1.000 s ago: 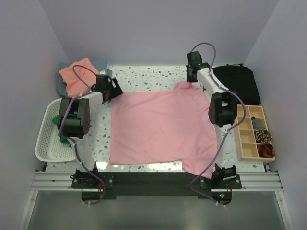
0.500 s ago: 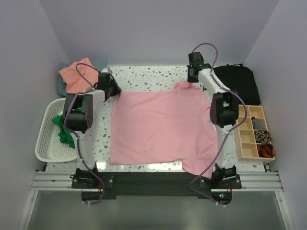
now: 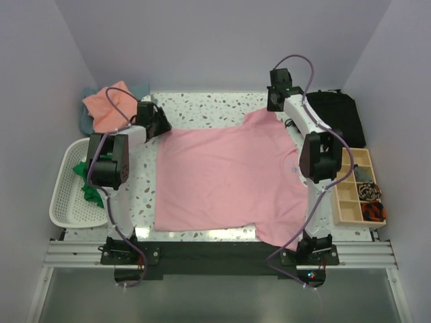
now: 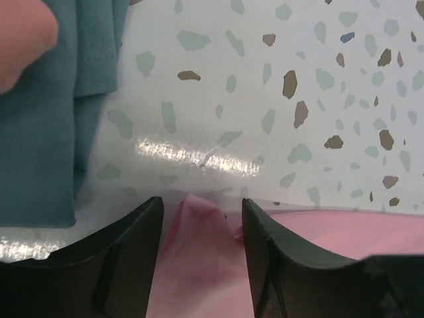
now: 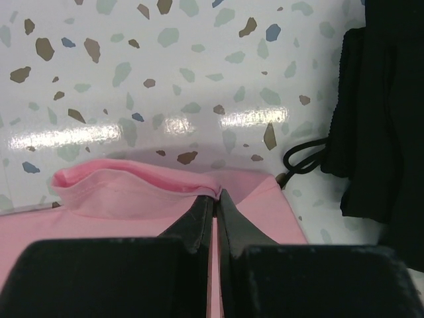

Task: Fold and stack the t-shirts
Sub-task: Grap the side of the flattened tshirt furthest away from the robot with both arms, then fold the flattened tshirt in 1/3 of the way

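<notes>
Your light pink t-shirt (image 3: 225, 178) lies spread flat on the speckled surface (image 3: 202, 104), filling the middle between the 2 arms, its near hem along the near edge.

Your left hand (image 4: 200, 207) is at the shirt's far left corner. Its 2 fingers (image 4: 126, 265) stand apart with a clear gap, and a small peak of pink cloth sits in that gap without being pinched.

Your right hand (image 5: 213, 199) is at the far right corner of the shirt. Its fingers are pressed together on a folded edge of the pink fabric, so the cloth is gripped there.

Beyond the left hand, at the far left corner of the surface, the salmon-orange t-shirt (image 3: 108, 108) lies crumpled on top of the grey-blue t-shirt (image 4: 40, 119). The bright green t-shirt (image 3: 87, 187) hangs bunched in the white basket (image 3: 64, 202) on the left side.

To the right, a black bag (image 3: 337, 118) sits just beside the right hand, and a wooden compartment tray (image 3: 347, 202) stands nearer you, holding a few small items too small to identify.
</notes>
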{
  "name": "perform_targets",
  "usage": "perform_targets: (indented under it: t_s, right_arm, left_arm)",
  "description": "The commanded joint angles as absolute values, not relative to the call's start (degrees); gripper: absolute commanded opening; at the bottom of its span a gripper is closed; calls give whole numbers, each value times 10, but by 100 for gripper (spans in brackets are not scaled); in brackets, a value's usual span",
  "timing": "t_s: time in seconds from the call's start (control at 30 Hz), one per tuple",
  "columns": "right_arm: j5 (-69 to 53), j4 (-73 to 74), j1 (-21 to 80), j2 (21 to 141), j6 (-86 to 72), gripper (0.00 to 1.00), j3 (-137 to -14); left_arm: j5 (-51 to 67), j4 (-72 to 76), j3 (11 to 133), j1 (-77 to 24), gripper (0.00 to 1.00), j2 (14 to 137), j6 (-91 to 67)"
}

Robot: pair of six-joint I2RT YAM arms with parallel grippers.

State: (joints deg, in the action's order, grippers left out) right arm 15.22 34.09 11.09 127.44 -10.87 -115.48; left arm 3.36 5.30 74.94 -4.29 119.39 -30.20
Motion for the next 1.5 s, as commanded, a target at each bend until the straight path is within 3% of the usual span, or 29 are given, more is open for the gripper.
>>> perform_targets:
  t_s: [0.0,0.33,0.43,0.47,0.63,1.23,1.47]
  right_arm:
    - [137,327,105,1243,-113,0,-1142]
    - [134,323,105,1238,-118,0,-1129]
    - [134,323,104,1237,-117,0,-1129]
    - [135,323,105,1237,-116,0,-1129]
    - [136,323,101,1235,-116,0,-1125]
    - [148,338,82,1129,-104,0,-1064]
    - [142,350,82,1021,-129,0,-923]
  left_arm:
    - [2,19,725,-42,58,1142,-280]
    - [5,34,700,-42,54,1151,-279]
    - [11,47,704,-42,36,1160,-279]
    - [14,47,707,-42,22,1165,-279]
    - [20,32,725,-42,0,1175,-281]
    - [44,1,739,-41,0,1016,-276]
    - [66,-32,648,-42,0,941,-319]
